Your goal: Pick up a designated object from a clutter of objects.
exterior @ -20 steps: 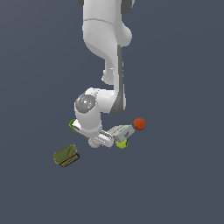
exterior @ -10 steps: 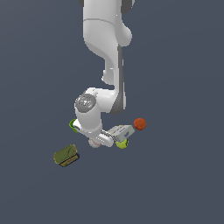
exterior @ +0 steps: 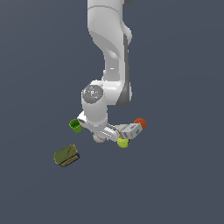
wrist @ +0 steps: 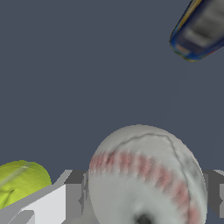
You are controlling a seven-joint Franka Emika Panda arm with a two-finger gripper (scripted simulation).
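The designated object, a white baseball (wrist: 146,175) with red stitching, fills the near part of the wrist view. My gripper (wrist: 146,194) is shut on it, with a grey finger pressed to each side. In the exterior view the baseball (exterior: 99,138) shows as a small white ball under the lowered gripper (exterior: 102,134), in the middle of the clutter. A yellow-green ball (wrist: 19,181) lies just beside one finger, and it shows in the exterior view as the yellow-green ball (exterior: 123,142).
A white box (exterior: 131,130) and an orange ball (exterior: 140,123) lie to the exterior view's right of the gripper. A green cup (exterior: 75,126) and an olive tin (exterior: 66,155) are on its left. A dark blue and yellow object (wrist: 199,28) lies farther off.
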